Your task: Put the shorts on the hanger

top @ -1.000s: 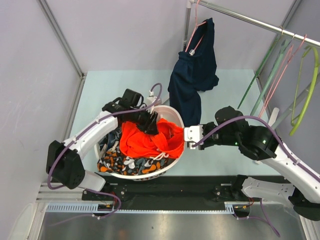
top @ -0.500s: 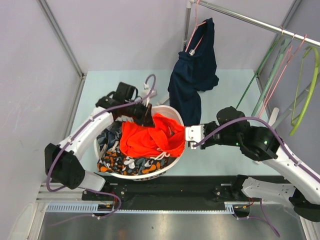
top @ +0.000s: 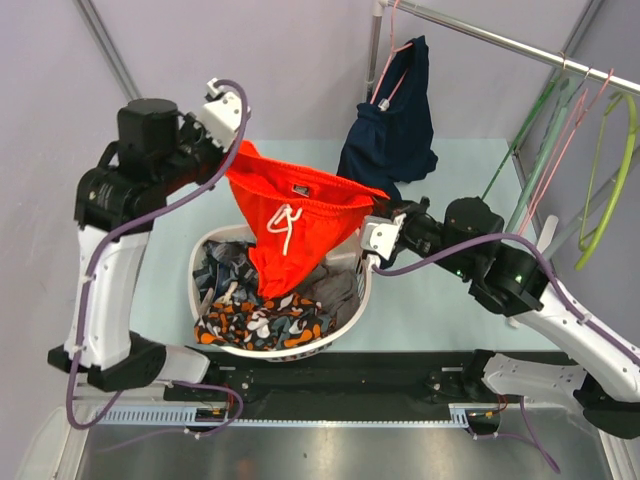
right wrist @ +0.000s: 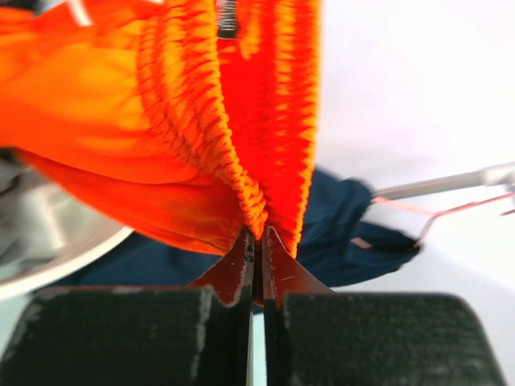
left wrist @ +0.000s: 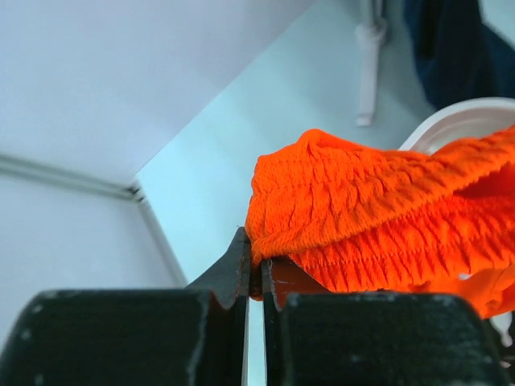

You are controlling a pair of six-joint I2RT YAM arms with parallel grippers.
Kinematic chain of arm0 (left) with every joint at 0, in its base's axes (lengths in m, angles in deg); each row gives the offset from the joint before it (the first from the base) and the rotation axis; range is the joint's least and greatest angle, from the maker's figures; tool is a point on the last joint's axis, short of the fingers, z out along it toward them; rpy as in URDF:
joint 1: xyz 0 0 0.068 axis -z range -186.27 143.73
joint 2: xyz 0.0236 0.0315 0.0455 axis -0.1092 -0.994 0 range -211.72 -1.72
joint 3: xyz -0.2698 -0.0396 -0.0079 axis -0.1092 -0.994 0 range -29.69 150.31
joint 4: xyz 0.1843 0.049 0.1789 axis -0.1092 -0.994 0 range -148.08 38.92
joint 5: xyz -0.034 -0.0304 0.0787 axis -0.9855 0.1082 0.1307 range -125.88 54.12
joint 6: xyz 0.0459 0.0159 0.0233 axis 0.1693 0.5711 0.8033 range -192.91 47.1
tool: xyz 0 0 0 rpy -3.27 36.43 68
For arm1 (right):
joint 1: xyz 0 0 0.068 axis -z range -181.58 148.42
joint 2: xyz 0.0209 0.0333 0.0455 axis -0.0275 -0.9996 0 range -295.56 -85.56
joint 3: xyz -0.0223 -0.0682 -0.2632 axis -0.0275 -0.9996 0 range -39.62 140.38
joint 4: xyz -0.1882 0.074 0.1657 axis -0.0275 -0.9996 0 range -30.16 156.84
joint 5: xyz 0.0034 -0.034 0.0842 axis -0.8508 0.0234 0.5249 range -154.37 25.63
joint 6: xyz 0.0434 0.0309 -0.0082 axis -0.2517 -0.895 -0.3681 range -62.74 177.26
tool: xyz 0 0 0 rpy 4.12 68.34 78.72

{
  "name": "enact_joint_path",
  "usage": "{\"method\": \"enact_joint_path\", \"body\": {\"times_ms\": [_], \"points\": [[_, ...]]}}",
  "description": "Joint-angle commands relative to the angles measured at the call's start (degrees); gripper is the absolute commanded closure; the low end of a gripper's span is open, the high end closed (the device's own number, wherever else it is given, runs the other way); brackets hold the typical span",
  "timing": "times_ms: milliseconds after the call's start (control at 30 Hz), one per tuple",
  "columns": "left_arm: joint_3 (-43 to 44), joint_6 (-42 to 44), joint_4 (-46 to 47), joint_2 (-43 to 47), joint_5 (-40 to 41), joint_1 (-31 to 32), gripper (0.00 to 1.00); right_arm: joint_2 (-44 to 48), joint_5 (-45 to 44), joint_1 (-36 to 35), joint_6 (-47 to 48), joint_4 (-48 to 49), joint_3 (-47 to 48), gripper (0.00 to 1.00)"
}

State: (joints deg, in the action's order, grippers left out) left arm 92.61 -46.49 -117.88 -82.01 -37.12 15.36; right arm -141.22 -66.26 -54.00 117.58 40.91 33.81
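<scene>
The top camera looks steeply down from above and behind the arm bases, taking in the whole table (top: 460, 170). Each wrist camera peers from very close along its own gripper: the left gripper (left wrist: 253, 265) toward a table corner, the right gripper (right wrist: 256, 245) toward the clothes rail (right wrist: 434, 183). All three views share the orange shorts (top: 290, 215) and white basket (top: 362, 290).

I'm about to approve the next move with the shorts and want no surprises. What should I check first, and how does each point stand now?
1. Grip of the left gripper on the waistband of the shorts: shut on it, ok.
2. Grip of the right gripper on the waistband: shut on it, ok.
3. Waistband spread between both grippers: ok.
4. Lower edge of the shorts clear of the basket: cannot tell.
5. The hanger hanging on the rail: ok.
6. A gripper free to take the hanger: not ok.
</scene>
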Motion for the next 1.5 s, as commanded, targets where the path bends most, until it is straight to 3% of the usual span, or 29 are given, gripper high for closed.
{"method": "enact_joint_path", "body": {"times_ms": [0, 300, 500, 700, 900, 1000, 1167, 1300, 1467], "points": [[-1.00, 5.23, -1.05, 6.54, 12.22, -0.89, 0.98, -0.68, -4.18, 0.39, 3.67, 11.69, 4.00, 1.00], [-9.36, 0.31, -10.54, 16.38, 2.12, -0.89, 1.00, -1.73, -0.74, -0.22, 11.22, 9.05, 5.23, 1.00], [-1.99, -4.79, -3.08, 17.45, 7.46, -0.89, 1.00, -5.51, -1.54, -0.22, 16.06, 22.93, 7.60, 1.00], [1.71, -7.25, 13.78, 18.24, 10.02, -0.97, 0.99, -9.11, -2.41, 0.57, 18.96, 34.89, 13.66, 1.00], [2.16, -9.10, 15.92, 17.98, 8.62, -0.89, 1.00, -11.76, -1.71, 1.45, 15.36, 26.48, 24.12, 1.00], [-1.87, -9.36, 13.03, 20.08, 10.45, -0.97, 1.00, -8.26, -0.49, 1.36, 14.57, 18.83, 18.37, 1.00], [-17.78, -6.47, 11.79, 26.93, 14.86, -0.89, 1.00, -4.55, 0.92, 1.01, 7.38, 6.70, 11.30, 1.00], [-31.46, -4.80, 7.14, 29.22, 13.98, -0.97, 1.00, -5.68, 4.34, 1.18, 1.13, -0.42, 7.79, 1.00], [-45.12, -4.09, 11.34, 28.88, 11.26, -0.97, 1.00, -12.18, 9.70, 3.11, 0.77, -4.83, 3.48, 1.00]]}}
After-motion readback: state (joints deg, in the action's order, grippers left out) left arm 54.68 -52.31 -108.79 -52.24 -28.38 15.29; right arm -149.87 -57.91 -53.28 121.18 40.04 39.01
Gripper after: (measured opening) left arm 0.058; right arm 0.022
